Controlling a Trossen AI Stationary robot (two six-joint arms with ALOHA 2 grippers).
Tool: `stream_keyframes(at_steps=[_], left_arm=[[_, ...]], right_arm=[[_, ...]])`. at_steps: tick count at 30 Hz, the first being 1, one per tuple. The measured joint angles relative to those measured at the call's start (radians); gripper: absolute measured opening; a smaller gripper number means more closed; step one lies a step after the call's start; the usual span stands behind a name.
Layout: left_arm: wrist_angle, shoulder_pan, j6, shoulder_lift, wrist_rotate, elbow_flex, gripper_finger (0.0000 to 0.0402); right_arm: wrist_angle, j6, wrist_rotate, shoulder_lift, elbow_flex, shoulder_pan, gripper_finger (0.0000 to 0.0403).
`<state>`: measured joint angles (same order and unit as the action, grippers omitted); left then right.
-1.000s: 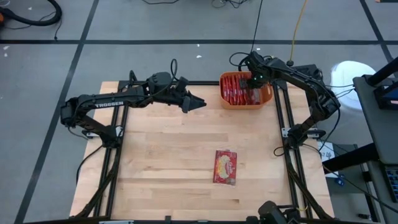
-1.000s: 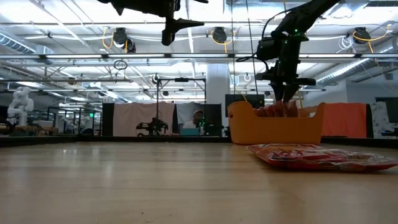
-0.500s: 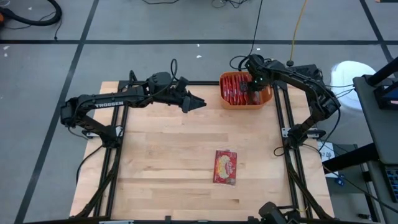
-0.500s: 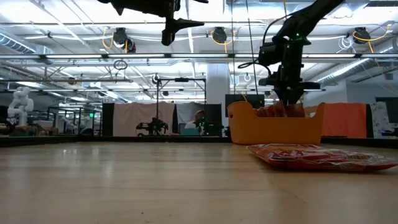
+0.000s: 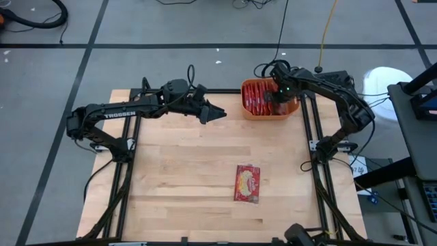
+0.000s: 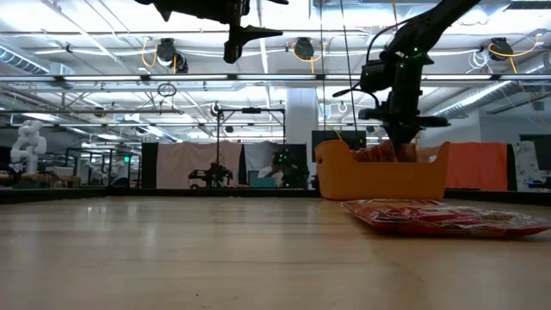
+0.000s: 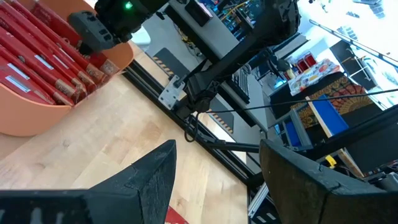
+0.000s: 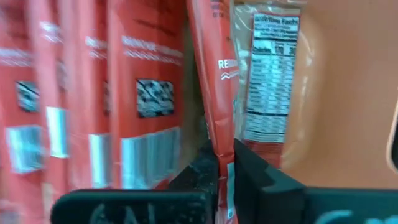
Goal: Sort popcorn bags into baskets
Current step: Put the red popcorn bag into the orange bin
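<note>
We see red popcorn bags with white label panels in the orange basket; beside it on the pale wooden table, one red bag shows a yellow-cream oval.

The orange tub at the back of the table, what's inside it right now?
The orange tub holds red popcorn bags standing on edge in a row. The right gripper is down inside, shut on one bag. The tub's floor is covered by packets except at the right end.
</note>
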<state>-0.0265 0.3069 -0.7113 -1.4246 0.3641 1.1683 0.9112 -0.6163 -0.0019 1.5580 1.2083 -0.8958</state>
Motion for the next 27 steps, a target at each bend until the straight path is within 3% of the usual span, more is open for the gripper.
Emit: stream_keyframes(at_steps=[14, 27], left_arm=[[0.000, 0.000, 0.008, 0.000, 0.000, 0.000, 0.0232], [0.000, 0.000, 0.001, 0.000, -0.001, 0.000, 0.0232]], right_arm=[[-0.094, -0.153, 0.001, -0.039, -0.043, 0.023, 0.0021], [-0.118, -0.179, -0.003, -0.057, -0.074, 0.024, 0.0123]])
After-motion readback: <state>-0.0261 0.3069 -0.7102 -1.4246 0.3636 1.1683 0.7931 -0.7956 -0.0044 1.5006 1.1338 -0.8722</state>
